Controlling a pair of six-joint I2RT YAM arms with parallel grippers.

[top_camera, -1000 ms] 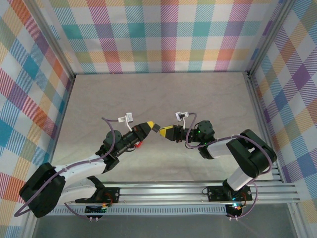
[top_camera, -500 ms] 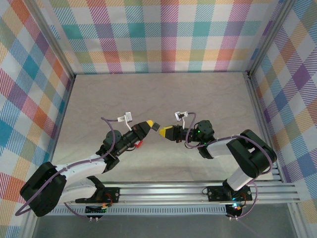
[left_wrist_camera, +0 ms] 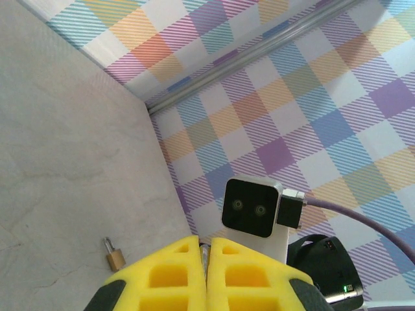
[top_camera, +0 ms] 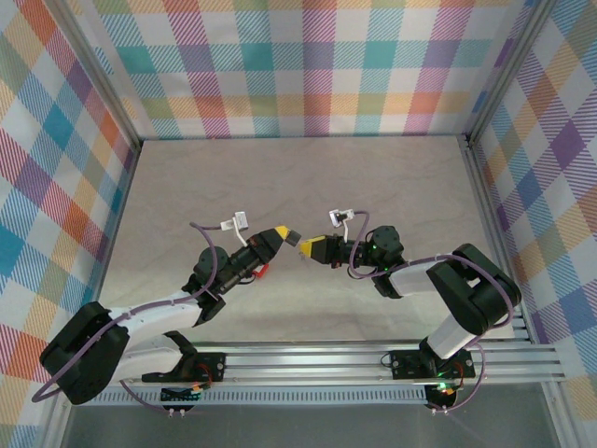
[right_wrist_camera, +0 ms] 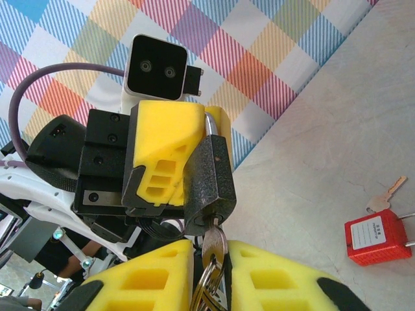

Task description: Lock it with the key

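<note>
Yellow pads of my left claw (top_camera: 280, 234) are pinched tight, and from the left wrist camera I see just a sliver of metal between them, with a small brass lock (left_wrist_camera: 115, 257) lying idle on the counter (top_camera: 280, 177) off to the side. What that claw is holding is the black padlock (right_wrist_camera: 209, 178), up in the air between my two arms, well clear of the counter. In the right wrist view its body hangs against the left pads with the shackle (right_wrist_camera: 211, 126) running up beside them, though I cannot tell whether the shackle is pushed fully home. Moving right: the key (right_wrist_camera: 213, 241) is in the keyway at the bottom of the padlock, blade buried, head sticking out toward me. My right claw (right_wrist_camera: 213, 254) is narrow, its pads a little open around the key's head, and I don't read that as a grip. Farther right, a red padlock (right_wrist_camera: 373, 233) with a spare key (right_wrist_camera: 388, 194) beside it lies flat on the counter, not part of this. So, by my reckoning, insertion is done and we're at the turn. Next move, as I judge it: close the right claw on the key's head, then roll my right wrist about the line of the key, no sideways push, while the left claw holds firm against the twist. If the pads slip on the head or the padlock swivels in the left grip, the turn goes nowhere.
</note>
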